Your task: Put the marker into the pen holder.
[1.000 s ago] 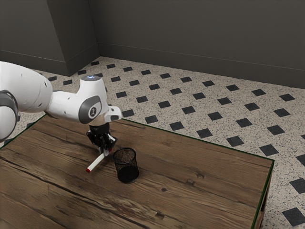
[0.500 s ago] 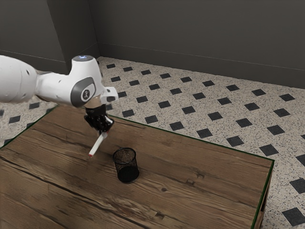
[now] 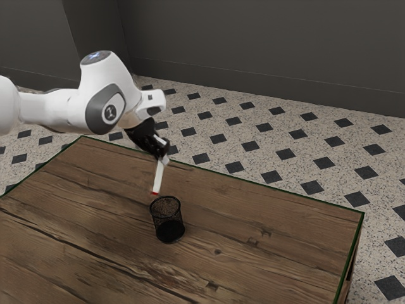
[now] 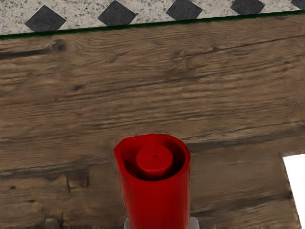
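So the pen holder [image 3: 169, 229] is on the table [image 3: 272, 259], and the marker [image 3: 158, 177] is up in the gripper [image 3: 166, 158], tilted, its lower end near the holder's rim in the exterior view. Past the table's far edge there's floor [image 3: 259, 142], then the wall [image 3: 253, 50] behind that.

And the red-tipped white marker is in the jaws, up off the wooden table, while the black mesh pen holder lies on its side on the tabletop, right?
No, the exterior view shows the black mesh pen holder standing upright on the wooden table. The rest is right: the red-tipped white marker is in the jaws, up off the table.
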Controlling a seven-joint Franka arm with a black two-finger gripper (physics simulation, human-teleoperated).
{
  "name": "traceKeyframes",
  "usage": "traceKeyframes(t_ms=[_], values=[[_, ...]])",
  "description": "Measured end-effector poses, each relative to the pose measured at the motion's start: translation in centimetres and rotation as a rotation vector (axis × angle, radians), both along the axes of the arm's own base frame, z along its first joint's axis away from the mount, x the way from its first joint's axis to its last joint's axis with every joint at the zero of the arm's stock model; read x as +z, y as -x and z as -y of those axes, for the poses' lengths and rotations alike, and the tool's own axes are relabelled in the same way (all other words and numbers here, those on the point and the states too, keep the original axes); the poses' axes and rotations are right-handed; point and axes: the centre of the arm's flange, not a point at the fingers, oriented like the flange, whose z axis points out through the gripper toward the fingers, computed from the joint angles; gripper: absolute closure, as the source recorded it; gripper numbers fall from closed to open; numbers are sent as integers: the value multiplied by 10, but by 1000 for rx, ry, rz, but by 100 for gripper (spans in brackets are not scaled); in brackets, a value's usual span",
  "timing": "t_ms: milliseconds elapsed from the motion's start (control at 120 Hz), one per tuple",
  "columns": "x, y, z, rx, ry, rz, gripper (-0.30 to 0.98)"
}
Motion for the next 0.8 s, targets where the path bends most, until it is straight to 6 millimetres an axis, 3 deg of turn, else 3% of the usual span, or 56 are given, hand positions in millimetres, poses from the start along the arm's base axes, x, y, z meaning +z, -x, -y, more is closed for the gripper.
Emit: traceKeyframes(t_ms=[117,267,500,717,800], values=[[-14,17,0,-30,7,41,79],[-17,16,2,-64,-2,103,79],[-39,20,6,-102,-12,126,77],[-75,22,29,-164,-18,102,76],[-77,22,32,-185,-18,105,57]])
